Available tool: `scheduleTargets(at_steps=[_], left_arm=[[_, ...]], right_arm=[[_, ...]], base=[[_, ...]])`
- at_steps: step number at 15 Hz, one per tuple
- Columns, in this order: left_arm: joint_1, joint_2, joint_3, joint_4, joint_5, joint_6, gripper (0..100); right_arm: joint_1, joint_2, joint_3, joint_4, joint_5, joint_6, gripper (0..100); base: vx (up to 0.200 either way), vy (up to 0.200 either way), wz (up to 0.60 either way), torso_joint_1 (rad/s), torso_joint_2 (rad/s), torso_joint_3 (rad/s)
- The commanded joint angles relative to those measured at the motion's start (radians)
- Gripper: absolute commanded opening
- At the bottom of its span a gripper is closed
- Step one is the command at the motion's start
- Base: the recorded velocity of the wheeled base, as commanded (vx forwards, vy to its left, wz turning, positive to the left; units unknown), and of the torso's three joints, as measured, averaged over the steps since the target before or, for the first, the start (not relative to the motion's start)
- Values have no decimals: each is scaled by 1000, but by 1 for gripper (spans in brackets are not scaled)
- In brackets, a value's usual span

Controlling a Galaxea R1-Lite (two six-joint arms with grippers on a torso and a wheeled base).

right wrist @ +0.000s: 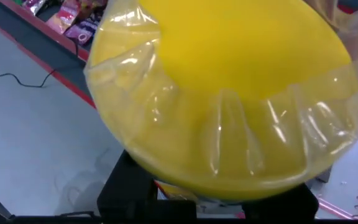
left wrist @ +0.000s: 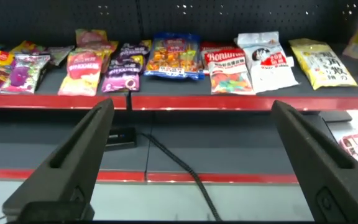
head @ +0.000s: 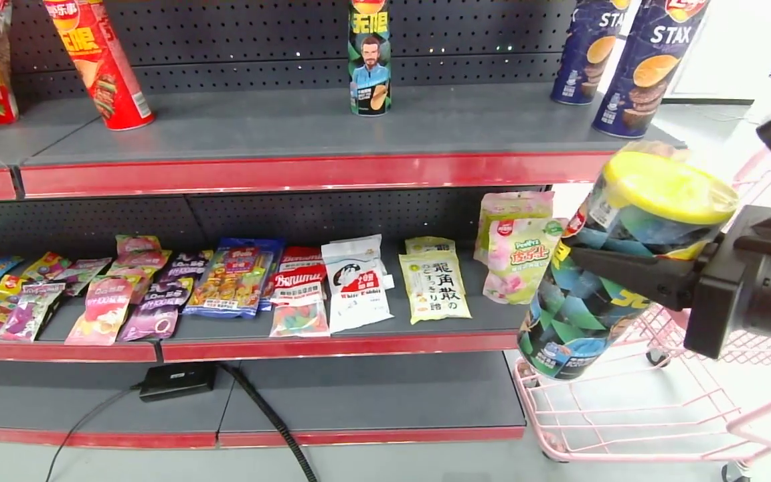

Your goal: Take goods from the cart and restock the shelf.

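Your right gripper [head: 633, 268] was pinching a can of crisps [head: 573, 321] across its upper body, just below the yellow lid [head: 666, 187]. In the head view the can hung tilted at 4 o'clock, lid leaning toward 1 o'clock. It sat above the corner of the pink cart [head: 626, 458] and off the end of the shelves. Your left gripper [left wrist: 191, 109] was empty, its fingers spread wide, facing the bags of sweets [left wrist: 166, 59] on the middle shelf.

Risks, as judged:
- The hold was high on a glossy body, and loose film [right wrist: 229, 143] bulged round the lid. The can could pivot or slip between the fingers during a swing.
- Two blue cans [head: 646, 73] stood at 12 o'clock of the held can, at the end of the top shelf [head: 292, 127]. A straight lift could knock them over or catch the red shelf edge [head: 318, 173].
- Upright bags [head: 519, 248] stood just beside the can at 9 o'clock, and a low sweep could brush them down.
- A can released tilted would likely topple and roll, so you needed it upright first, over the bare stretch left of the blue cans
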Motion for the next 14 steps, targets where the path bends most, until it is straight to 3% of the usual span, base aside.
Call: scheduleTargets(at_steps=[1, 14], left_arm=[[0, 1, -1, 0, 1, -1, 100], [0, 1, -1, 0, 1, 1, 100]], right_arm=[[1, -6, -30, 2, 8, -1, 0], [-1, -9, -37, 1, 7, -3, 0]], base=[[0, 0, 0, 119, -481, -364], [0, 0, 0, 180, -555, -373]])
